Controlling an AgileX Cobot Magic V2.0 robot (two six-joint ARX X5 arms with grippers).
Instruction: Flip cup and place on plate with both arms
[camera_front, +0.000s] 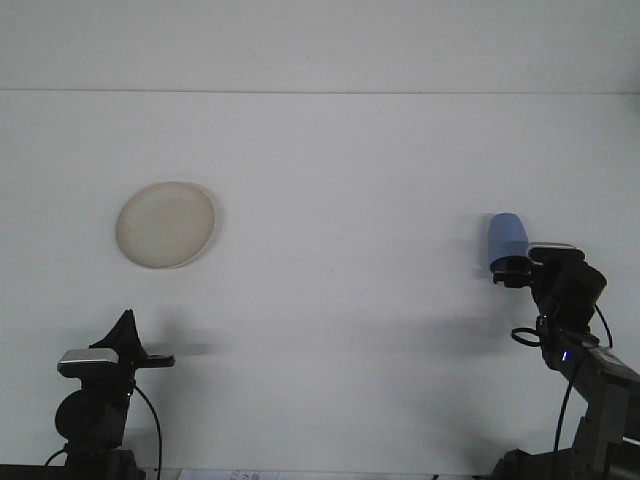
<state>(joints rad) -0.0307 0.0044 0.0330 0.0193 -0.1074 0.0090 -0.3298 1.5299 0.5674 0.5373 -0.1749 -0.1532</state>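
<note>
1. Working across the white table (330, 180), the task is at its early stage: the blue cup (506, 242) sits at the right side, well apart from the cream plate (166, 224) on the left, which carries nothing.

2. Right arm: the right gripper (510, 270) is at the cup's lower end, its dark fingers overlapping the cup's open rim in the front view. Whether those fingers are clamped on the cup or merely alongside it cannot be determined from this view. The cup lies on its side; the lower end is the rim.

3. Left arm: the left gripper (128, 335) is parked low at the near left edge, below the plate. Its fingers are closed.

4. Recommended procedure for the current step, as a judgement:
   - Confirm a firm, centred hold on the cup wall before any rotation; a thin plastic cup is likely light and may slip or deform.
   - Rotate slowly about the wrist so the cup does not swing out.
   - Bring the cup toward the table centre for transfer to the left arm, since the plate lies on that arm's side.

5. Risk: an off-centre grip near the cup's edge could let it tip during the flip.
</note>
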